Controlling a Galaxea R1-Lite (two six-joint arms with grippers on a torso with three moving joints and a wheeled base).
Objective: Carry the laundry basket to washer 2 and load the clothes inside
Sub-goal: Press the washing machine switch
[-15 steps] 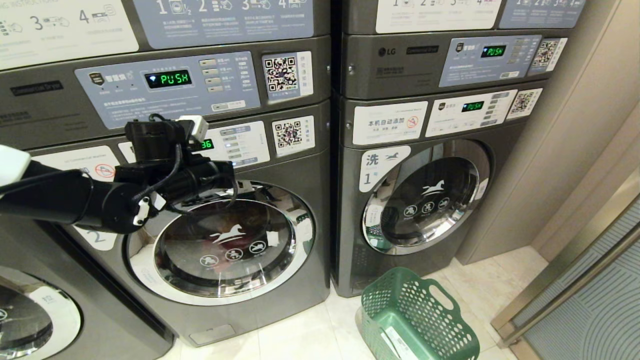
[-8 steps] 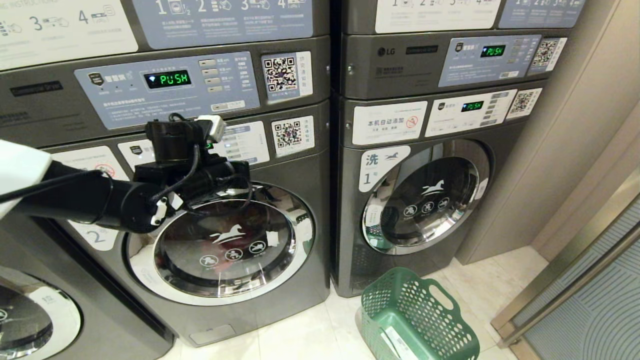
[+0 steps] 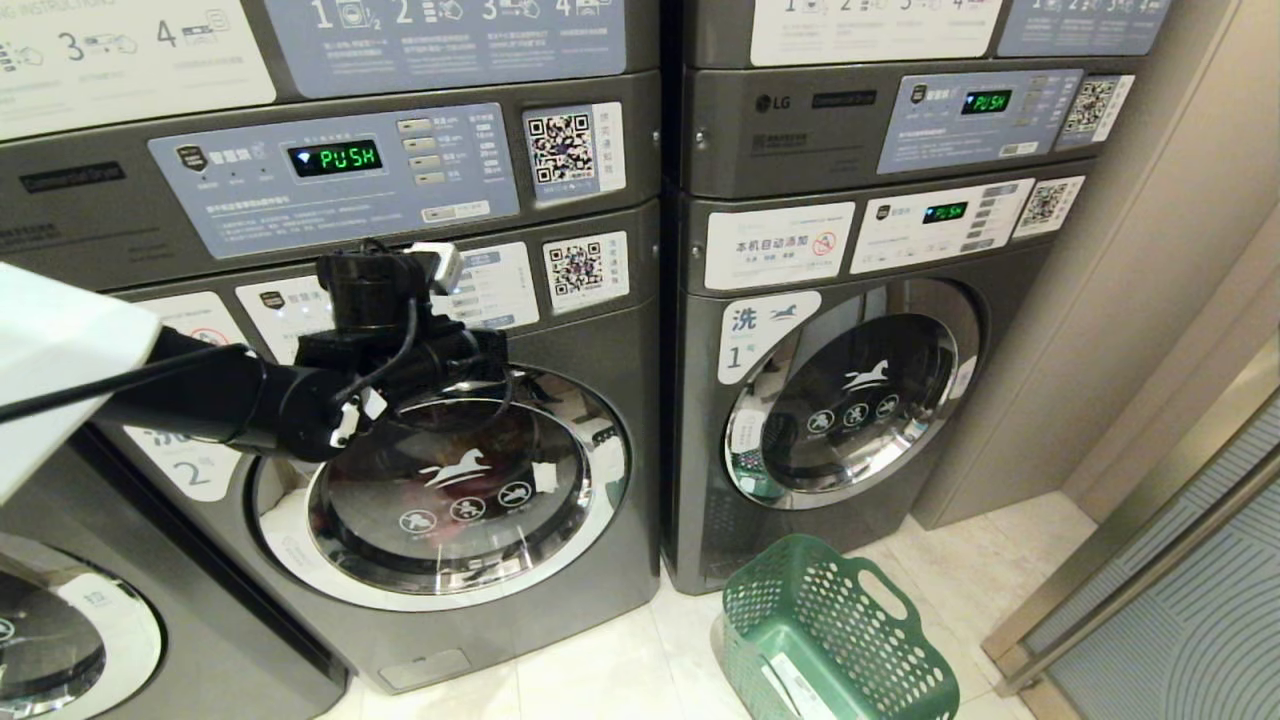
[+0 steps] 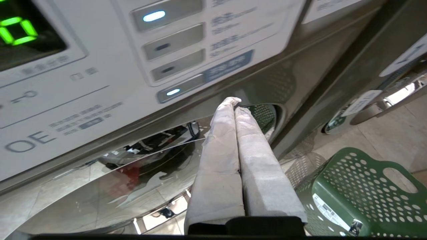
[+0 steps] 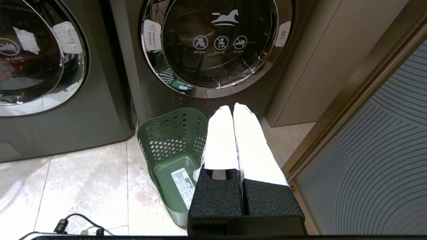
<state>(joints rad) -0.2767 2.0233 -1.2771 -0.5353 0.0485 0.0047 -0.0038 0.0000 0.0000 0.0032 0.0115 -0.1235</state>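
— Though its round glass door is shut, washer 2 point(image 3: 450, 480) lets a reddish patch and some darker cloth show through the glass, so that would be the clothes point(image 3: 440, 500) inside the drum. Where is the laundry basket?

— On the pale tiled floor point(image 3: 600, 670), the laundry basket point(image 3: 835, 640) stands in front of the neighbouring washer marked 1 point(image 3: 840, 400), just to the right of washer 2. From the right wrist view I see bare green plastic and a white label on its bottom, nothing else in it.

— And the left gripper?

— The left gripper point(image 4: 233, 103) is up at the top rim of washer 2's door, right under the white control panel point(image 4: 100, 66). Its two wrapped fingers point(image 4: 220, 150) are pressed flat together with nothing between them. The tips sit just below the lowest button point(image 4: 180, 88), which has a small blue light; whether they touch the panel or the chrome rim I can't make out.

— Anything lit on that panel?

— A green digit at its edge, and another blue light on the top button point(image 4: 166, 15).

— The right gripper?

— The right gripper point(image 5: 233, 106) is held back from the basket, pointing toward washer 1's door. Its white fingers point(image 5: 247, 143) are closed against each other, empty. A ribbed metal door panel point(image 5: 377, 150) stands to its right.
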